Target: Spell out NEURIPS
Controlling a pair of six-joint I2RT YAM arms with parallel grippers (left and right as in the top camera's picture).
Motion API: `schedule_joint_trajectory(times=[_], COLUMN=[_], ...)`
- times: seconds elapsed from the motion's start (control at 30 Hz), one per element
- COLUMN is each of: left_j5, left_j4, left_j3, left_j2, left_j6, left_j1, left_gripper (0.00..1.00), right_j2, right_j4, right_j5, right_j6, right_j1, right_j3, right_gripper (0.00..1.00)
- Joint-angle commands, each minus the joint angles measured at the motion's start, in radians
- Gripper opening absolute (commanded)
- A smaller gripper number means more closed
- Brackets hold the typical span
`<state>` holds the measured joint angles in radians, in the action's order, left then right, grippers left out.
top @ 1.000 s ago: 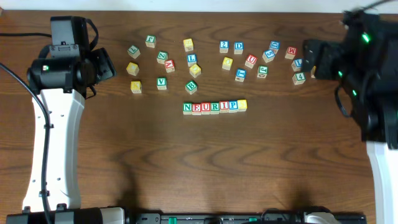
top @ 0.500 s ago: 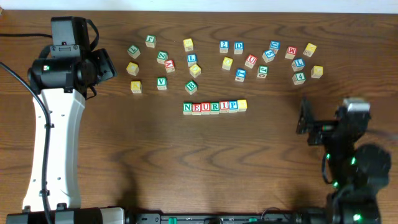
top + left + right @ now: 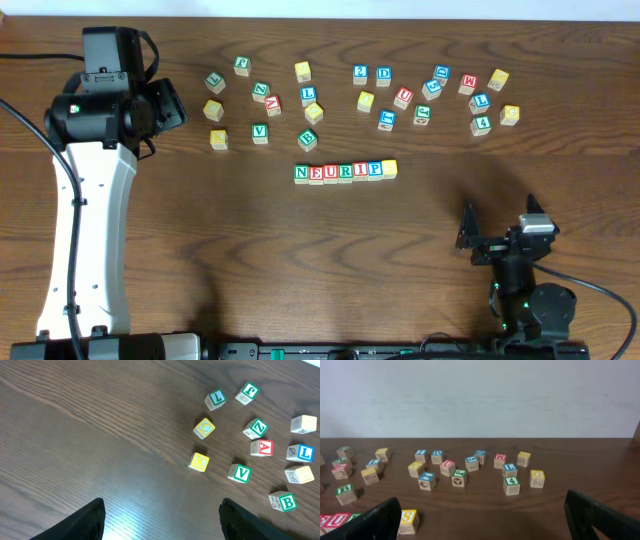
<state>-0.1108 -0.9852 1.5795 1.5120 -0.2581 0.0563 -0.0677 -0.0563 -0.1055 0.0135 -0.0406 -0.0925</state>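
Seven cubes stand side by side in a row at the table's middle: green N, red E, red U, green R, red I, blue P and a yellow-faced cube. The yellow cube shows an S in the right wrist view, with the U at its left. My left gripper is open and empty, far to the row's upper left. My right gripper is open and empty, low at the front right, well clear of the row.
Several other letter and number cubes lie scattered across the back of the table, such as the green V, green B, red U and green 4. A wall stands behind the table.
My right arm has pulled back from the back right cubes to the front right of the table and folded low. The left arm and the row have not moved.
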Motion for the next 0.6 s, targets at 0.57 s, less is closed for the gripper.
schedule_joint_trajectory(times=[0.57], left_j5=[-0.003], left_j4=[-0.002], left_j3=[-0.007], left_j2=[0.004], left_j6=[-0.005], left_j1=[0.002], left_gripper=[0.72], right_j2=[0.063], right_j4=[-0.008], right_j5=[-0.02], right_j6=[-0.011], right_j1=[-0.005], right_j3=[0.087], right_gripper=[0.99])
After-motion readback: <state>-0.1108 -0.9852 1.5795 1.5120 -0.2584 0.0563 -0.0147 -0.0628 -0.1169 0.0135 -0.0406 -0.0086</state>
